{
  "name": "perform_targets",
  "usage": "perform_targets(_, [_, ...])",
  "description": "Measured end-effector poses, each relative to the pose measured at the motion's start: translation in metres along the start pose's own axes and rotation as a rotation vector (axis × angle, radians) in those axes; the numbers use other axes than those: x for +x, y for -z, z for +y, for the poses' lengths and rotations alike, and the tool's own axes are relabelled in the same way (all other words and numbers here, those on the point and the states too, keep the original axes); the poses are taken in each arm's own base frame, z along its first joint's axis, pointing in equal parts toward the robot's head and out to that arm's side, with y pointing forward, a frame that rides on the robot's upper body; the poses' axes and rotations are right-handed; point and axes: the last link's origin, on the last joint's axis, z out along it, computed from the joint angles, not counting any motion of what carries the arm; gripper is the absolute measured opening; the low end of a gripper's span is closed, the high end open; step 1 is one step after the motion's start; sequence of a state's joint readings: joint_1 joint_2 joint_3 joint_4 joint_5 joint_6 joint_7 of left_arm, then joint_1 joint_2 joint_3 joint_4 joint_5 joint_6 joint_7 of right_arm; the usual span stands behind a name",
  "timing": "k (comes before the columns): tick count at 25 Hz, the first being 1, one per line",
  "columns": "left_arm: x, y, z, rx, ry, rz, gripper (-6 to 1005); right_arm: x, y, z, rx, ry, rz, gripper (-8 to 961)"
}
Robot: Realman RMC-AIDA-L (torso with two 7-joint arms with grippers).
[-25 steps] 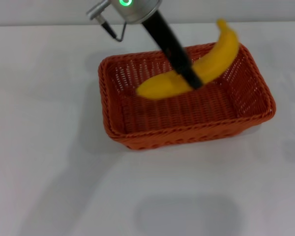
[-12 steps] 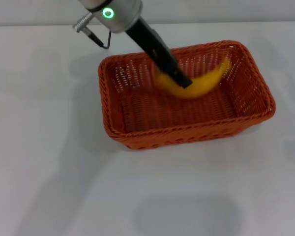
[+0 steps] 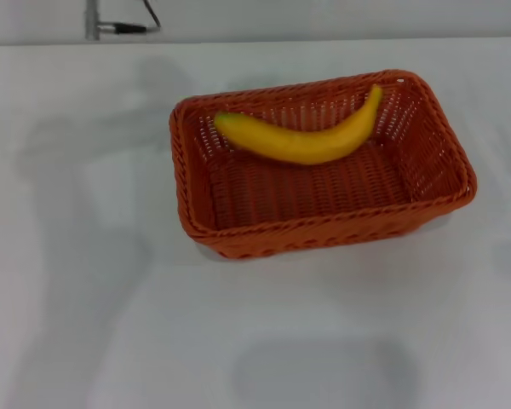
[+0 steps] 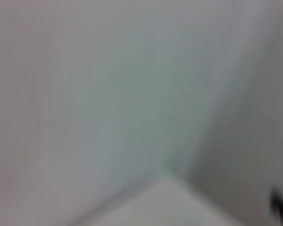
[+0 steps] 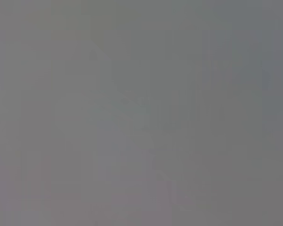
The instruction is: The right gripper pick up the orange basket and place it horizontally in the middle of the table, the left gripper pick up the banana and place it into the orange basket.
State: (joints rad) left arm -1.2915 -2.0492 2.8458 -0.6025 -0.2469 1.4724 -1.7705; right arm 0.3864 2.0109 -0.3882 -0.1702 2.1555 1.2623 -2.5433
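Banana set in the orange basket on the white table.

The table (image 3: 85,298) is seen bare around the orange basket (image 3: 324,230), which lies lengthwise near its middle; the banana (image 3: 302,141) rests inside along the far wall, stem toward the robot's right. The placement is judged done, so what remains is best handled by retreating well clear of the basket rim. Neither gripper is seen, so the state of the jaws cannot be told; only a cable end at the far edge is visible.
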Motion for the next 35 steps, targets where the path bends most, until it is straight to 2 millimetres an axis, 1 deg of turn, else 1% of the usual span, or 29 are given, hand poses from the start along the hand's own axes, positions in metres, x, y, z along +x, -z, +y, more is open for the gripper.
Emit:
perform_targets(1, [-0.003, 0.014, -0.009, 0.009, 0.051, 0.109, 889, 0.000, 0.000, 0.000, 0.001, 0.000, 0.002, 842])
perform_targets(2, [-0.009, 0.027, -0.018, 0.027, 0.099, 0.204, 889, 0.000, 0.000, 0.000, 0.002, 0.000, 0.003, 842])
perform_targets(3, [-0.016, 0.046, -0.030, 0.062, 0.148, 0.332, 889, 0.001, 0.000, 0.000, 0.002, -0.001, 0.004, 842])
perform_targets(4, [-0.030, 0.069, -0.043, 0.121, 0.195, 0.471, 889, 0.001, 0.000, 0.000, 0.003, -0.001, 0.005, 842])
perform_targets(5, [-0.038, 0.077, -0.047, 0.146, 0.206, 0.514, 889, 0.001, 0.000, 0.000, 0.002, -0.002, 0.005, 842])
perform_targets(7, [-0.065, 0.106, -0.058, 0.240, 0.215, 0.656, 889, 0.001, 0.000, 0.000, 0.002, -0.002, 0.005, 842])
perform_targets(8, [-0.082, 0.119, -0.061, 0.288, 0.216, 0.713, 889, 0.001, 0.000, 0.001, 0.002, -0.002, 0.005, 842])
perform_targets(11, [-0.132, 0.147, -0.063, 0.428, 0.199, 0.873, 889, 0.002, 0.000, 0.000, 0.004, -0.003, 0.007, 842])
perform_targets(12, [-0.152, 0.158, -0.063, 0.509, 0.186, 0.937, 889, 0.002, 0.001, 0.000, 0.005, -0.001, 0.009, 842])
perform_targets(14, [-0.187, 0.174, -0.058, 0.666, 0.164, 1.009, 889, 0.003, 0.002, -0.001, 0.007, 0.004, 0.012, 842])
perform_targets(18, [-0.246, 0.197, -0.045, 0.974, 0.134, 1.029, 889, 0.004, 0.004, -0.001, 0.007, 0.009, 0.017, 842])
perform_targets(19, [-0.256, 0.200, -0.042, 1.014, 0.135, 1.019, 889, 0.004, 0.005, -0.001, 0.007, 0.009, 0.018, 842])
perform_targets(21, [-0.271, 0.205, -0.037, 1.052, 0.140, 0.990, 889, 0.004, 0.005, -0.001, 0.006, 0.010, 0.020, 842])
perform_targets(24, [-0.280, 0.205, -0.032, 1.043, 0.154, 0.963, 889, 0.004, 0.005, -0.001, 0.006, 0.011, 0.020, 842])
perform_targets(27, [-0.284, 0.203, -0.029, 1.021, 0.164, 0.948, 889, 0.004, 0.006, -0.002, 0.009, 0.009, 0.020, 842])
perform_targets(35, [-0.286, 0.199, -0.026, 0.998, 0.197, 0.966, 889, 0.006, 0.007, -0.001, 0.013, 0.003, 0.023, 842])
